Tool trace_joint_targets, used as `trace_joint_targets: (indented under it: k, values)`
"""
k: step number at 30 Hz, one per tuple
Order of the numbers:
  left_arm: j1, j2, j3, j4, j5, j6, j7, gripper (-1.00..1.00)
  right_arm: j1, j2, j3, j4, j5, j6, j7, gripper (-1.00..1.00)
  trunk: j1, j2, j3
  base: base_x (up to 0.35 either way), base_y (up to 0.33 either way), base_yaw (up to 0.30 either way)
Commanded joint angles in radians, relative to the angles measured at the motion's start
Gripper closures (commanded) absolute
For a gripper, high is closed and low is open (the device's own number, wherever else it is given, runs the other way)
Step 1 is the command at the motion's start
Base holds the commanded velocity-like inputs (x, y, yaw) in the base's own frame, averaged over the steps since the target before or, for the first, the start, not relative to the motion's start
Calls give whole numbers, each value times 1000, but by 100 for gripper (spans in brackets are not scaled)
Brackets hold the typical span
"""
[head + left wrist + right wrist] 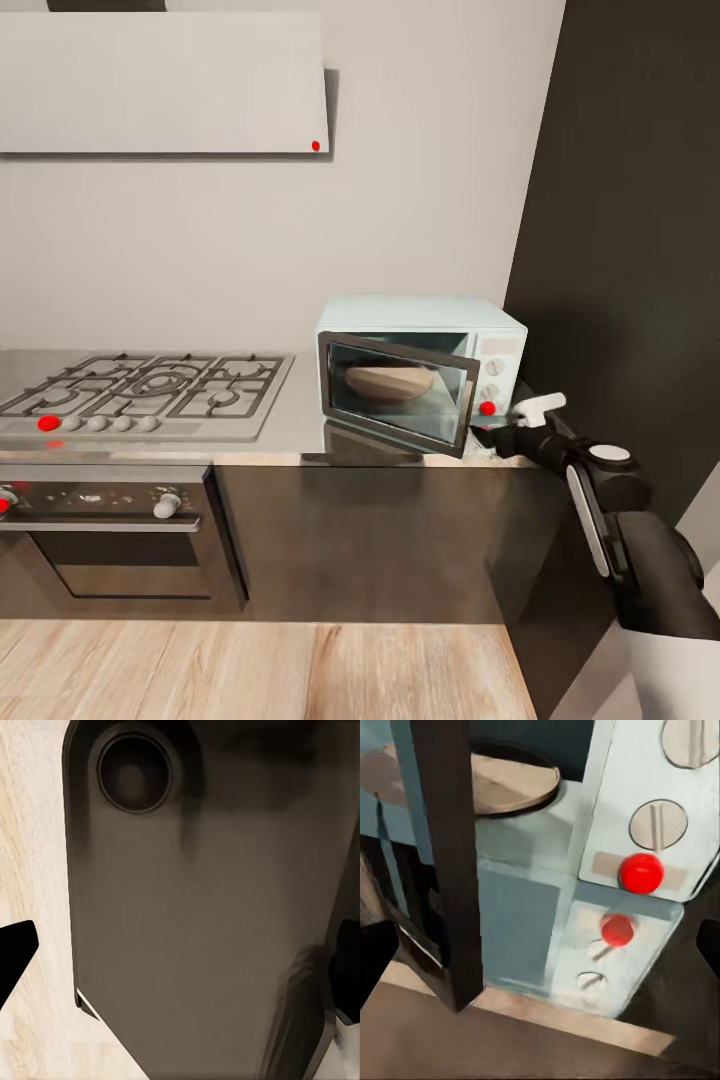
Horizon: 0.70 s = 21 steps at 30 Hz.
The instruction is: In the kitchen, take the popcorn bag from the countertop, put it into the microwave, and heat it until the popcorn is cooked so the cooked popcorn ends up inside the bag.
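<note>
At the microwave [420, 370] door's free edge, the right gripper [497, 432] hangs spread wide, holding nothing

The right arm reaches forward and up from the lower right of the head view, elbow bent, its black forearm leading to a white-tipped wrist. The right hand [497, 428] points ahead with its dark fingers [376, 958] spread wide. The left hand [180, 960] likewise has its fingers parted, holding nothing.
</note>
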Motion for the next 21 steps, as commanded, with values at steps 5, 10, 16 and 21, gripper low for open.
trace_joint_targets:
  k: [5,10,16,21]
  values:
    - [0,0,2,-1,6,-1,0,-100,11,-45,-70,9,14,5,27,-100,0,0,-1,0,0,0]
    - [1,-1,2,-1,6,-1,0,-100,12,-75,-91,18,8,5,20,-100,0,0,-1,0,0,0]
    - [1,0,2,-1,6,-1,0,-100,12,-71,-117,19,8,4,8,-100,0,0,-1,0,0,0]
    - [1,-2,2,-2,6,-1,0,-100,12,17,-115,19,6,-9,-198,-100,0,0,-1,0,0,0]
